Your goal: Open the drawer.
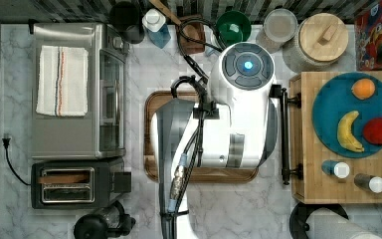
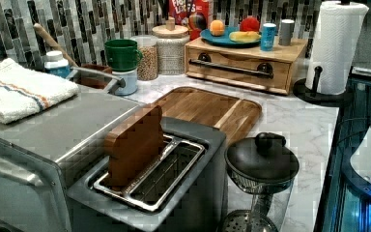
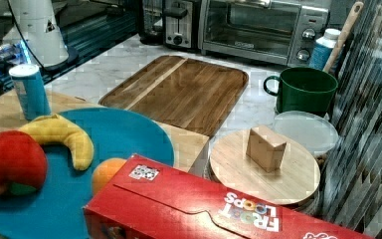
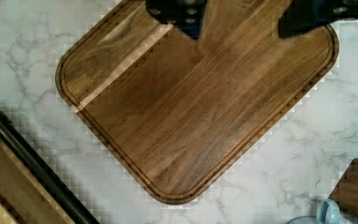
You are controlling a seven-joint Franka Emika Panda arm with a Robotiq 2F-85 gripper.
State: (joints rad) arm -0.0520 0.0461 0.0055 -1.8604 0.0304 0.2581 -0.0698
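Above the wooden tray (image 4: pixel 196 107): hand (image 4: pixel 242 21), fingers apart, empty. Drawer (image 2: pixel 239 72) shut; risk: missing thin bar handle (image 1: pixel 284 133), pads slipping off

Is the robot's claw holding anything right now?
No, nothing. The gripper is open, hanging above the wooden tray. The drawer handle is not grabbed yet.

tray (image 1: pixel 154 104): brown, flat on marble | plate (image 1: pixel 328 107): teal, holds banana (image 1: pixel 348 132) | toaster oven (image 1: pixel 64 129): towel on top
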